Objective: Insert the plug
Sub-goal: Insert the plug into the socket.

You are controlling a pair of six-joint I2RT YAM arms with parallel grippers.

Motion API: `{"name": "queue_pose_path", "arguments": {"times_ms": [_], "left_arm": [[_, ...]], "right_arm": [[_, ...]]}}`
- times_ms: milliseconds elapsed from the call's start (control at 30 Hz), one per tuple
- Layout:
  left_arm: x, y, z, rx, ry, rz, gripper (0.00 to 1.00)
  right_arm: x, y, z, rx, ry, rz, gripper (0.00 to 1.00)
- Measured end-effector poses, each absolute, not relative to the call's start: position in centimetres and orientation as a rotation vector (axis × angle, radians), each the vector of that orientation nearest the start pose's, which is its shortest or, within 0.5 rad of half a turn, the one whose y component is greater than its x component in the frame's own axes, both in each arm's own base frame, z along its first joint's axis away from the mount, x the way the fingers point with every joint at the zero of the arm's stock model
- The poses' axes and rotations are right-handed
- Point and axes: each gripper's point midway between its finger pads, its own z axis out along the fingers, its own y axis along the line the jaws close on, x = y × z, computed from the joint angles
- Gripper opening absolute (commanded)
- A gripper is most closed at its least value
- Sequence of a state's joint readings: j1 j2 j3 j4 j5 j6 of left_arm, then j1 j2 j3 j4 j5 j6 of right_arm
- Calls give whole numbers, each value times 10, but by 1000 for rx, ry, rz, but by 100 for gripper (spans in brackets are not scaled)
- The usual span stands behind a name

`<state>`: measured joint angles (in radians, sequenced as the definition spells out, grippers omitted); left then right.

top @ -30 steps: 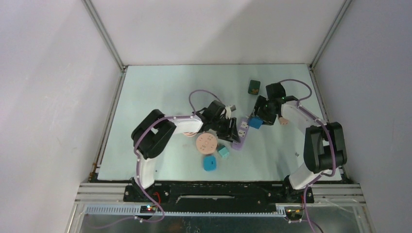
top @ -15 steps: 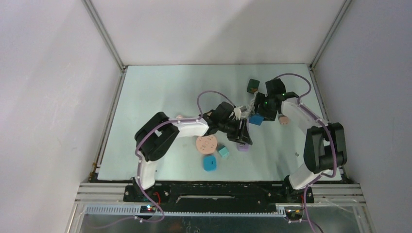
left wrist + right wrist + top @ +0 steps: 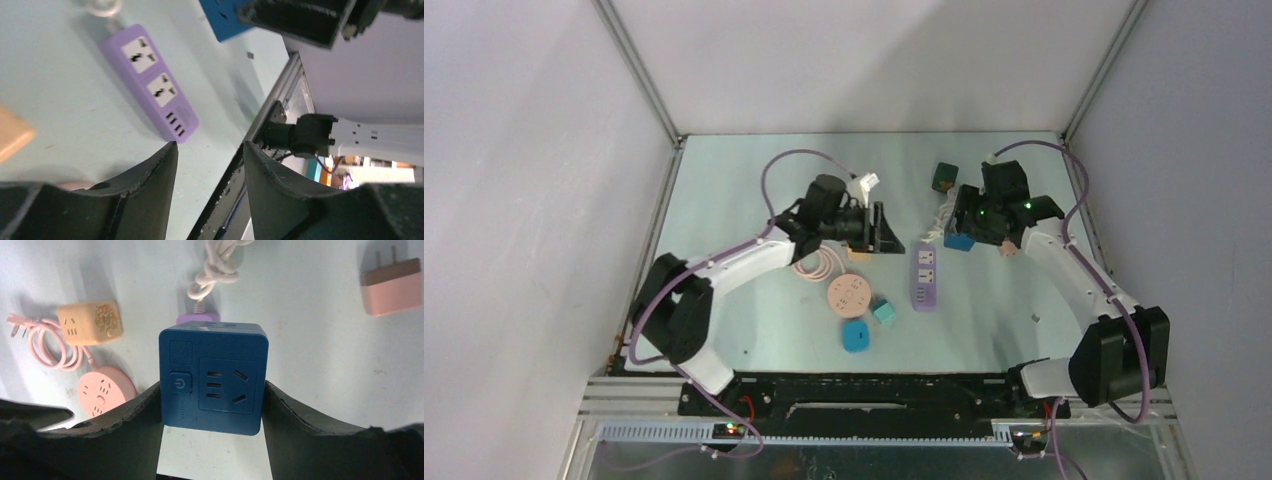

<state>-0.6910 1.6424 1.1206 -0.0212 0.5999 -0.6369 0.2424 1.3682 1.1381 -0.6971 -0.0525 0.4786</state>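
The purple power strip [image 3: 924, 278] lies flat mid-table, and it also shows in the left wrist view [image 3: 150, 82]. Its knotted white cord [image 3: 939, 215] runs toward the back. My left gripper [image 3: 882, 232] is open and empty [image 3: 210, 147], to the left of the strip and apart from it. My right gripper [image 3: 984, 222] is shut on a blue cube socket [image 3: 212, 382], held just to the right of the strip's far end [image 3: 961, 240]. A pink two-prong plug adapter [image 3: 392, 287] lies on the table to the right of the cube [image 3: 1008, 248].
An orange cube socket [image 3: 859, 253] beside a coiled pink cord [image 3: 816, 265] lies under my left gripper. A round pink socket [image 3: 848, 296], a teal cube [image 3: 884, 312] and a blue block [image 3: 857, 336] lie nearer the front. A dark green cube [image 3: 945, 178] sits at the back.
My left gripper has pulled back and to the left, away from the purple strip, which now lies straight on the table. My right gripper has shifted slightly right with the blue cube.
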Motion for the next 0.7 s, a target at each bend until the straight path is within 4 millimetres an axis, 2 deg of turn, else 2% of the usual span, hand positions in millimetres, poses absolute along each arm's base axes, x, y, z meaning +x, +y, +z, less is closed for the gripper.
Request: {"name": "queue_pose_path", "arguments": {"times_ms": [167,367,533,700], "left_arm": [[276,-335,172,392,2314,-1253,56],[265,-303,170,373,2347,-1136,57],[259,-279,183,342,2306,-1047,59],[258,-263,199,315,2240,-978,60]], "right_arm": [[313,134,156,190,2524,385,0],[314,160,147,126,2531,392,0],[318,167,132,111,2553,360,0],[323,167,123,116,2561,334,0]]}}
